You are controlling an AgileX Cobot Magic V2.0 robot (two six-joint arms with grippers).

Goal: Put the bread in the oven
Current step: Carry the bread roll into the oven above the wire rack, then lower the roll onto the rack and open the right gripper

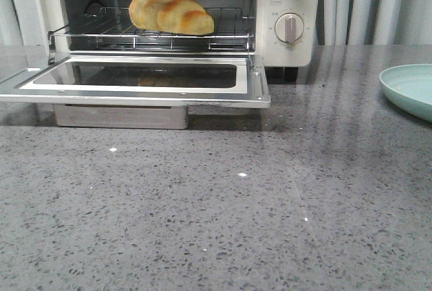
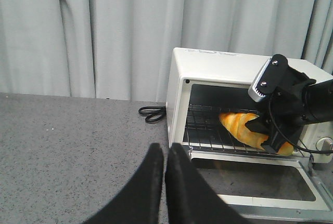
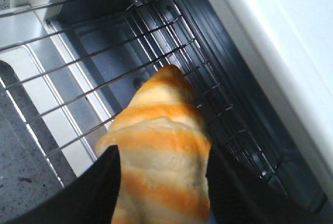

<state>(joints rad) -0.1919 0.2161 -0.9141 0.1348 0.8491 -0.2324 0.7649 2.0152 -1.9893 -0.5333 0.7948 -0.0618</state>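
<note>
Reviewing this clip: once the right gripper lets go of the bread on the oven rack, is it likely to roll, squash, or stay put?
The bread looks puffy and is probably light and soft, so the right gripper closed on it could dent it. Its rounded, tapered shape might rock a little on the wire rack, though the ridges and wires should probably keep it from rolling far.
</note>
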